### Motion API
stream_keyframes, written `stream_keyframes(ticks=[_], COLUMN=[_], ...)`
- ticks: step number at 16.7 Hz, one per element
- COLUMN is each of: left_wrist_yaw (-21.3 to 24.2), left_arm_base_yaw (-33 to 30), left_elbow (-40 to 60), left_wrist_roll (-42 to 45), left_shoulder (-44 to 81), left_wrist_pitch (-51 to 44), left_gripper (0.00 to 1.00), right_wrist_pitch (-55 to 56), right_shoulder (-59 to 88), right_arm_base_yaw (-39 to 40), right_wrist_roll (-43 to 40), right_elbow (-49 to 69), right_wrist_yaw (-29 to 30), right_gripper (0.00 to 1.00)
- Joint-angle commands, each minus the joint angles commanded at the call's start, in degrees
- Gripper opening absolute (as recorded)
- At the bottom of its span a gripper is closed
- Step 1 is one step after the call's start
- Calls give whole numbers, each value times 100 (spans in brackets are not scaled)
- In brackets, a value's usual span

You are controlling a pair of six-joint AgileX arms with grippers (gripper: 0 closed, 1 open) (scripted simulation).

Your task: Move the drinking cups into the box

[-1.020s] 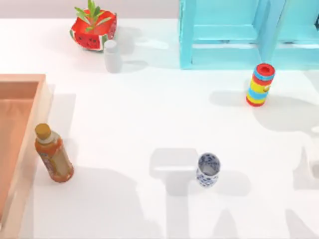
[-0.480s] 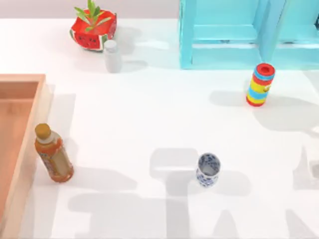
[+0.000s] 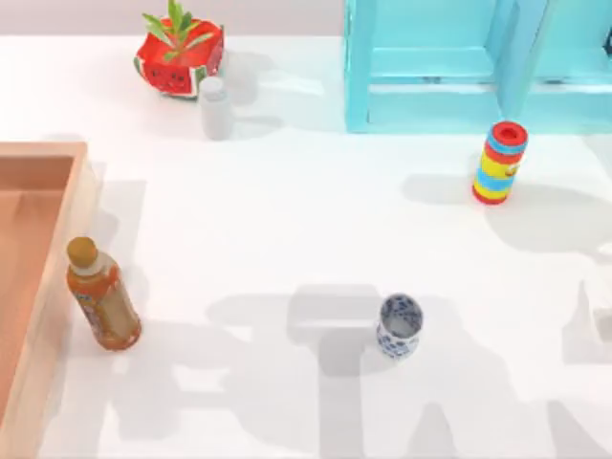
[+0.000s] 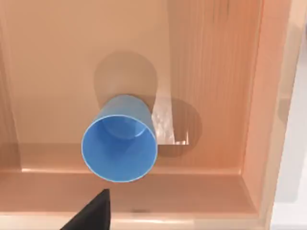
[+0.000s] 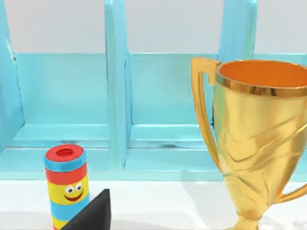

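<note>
Spanning the table's left edge, the wooden box (image 3: 43, 191) serves as landmark. Blue cup (image 4: 120, 146) stands upright on the box's floor, delivered, below the left gripper (image 4: 91, 213), whose grip cannot be told. Patterned cup (image 3: 399, 326) waits on the table, well right of the box, awaiting transfer.

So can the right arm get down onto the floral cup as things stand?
Probably yes. The floral cup stands upright on open table, nothing close beside it; the striped cylinder and tea bottle stand well apart.
</note>
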Motion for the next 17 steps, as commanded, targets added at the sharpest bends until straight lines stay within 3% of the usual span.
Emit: stream_keyframes(ticks=[10, 13, 17], left_wrist_yaw=[81, 96, 99], left_arm_base_yaw=[-4832, -5622, -5876], left_elbow=[3817, 4520, 4772], left_wrist_roll=[-4748, -5554, -5814], left_shoulder=[3767, 4379, 4588], left_wrist_pitch=[-287, -209, -167], left_gripper=[100, 100, 100], right_wrist_pitch=[0, 0, 0], right_shoulder=[0, 0, 0], right_arm_base_yaw=[0, 0, 0], right_wrist_roll=[0, 0, 0], right_elbow=[0, 0, 0], right_wrist_yaw=[0, 0, 0], right_gripper=[100, 100, 100])
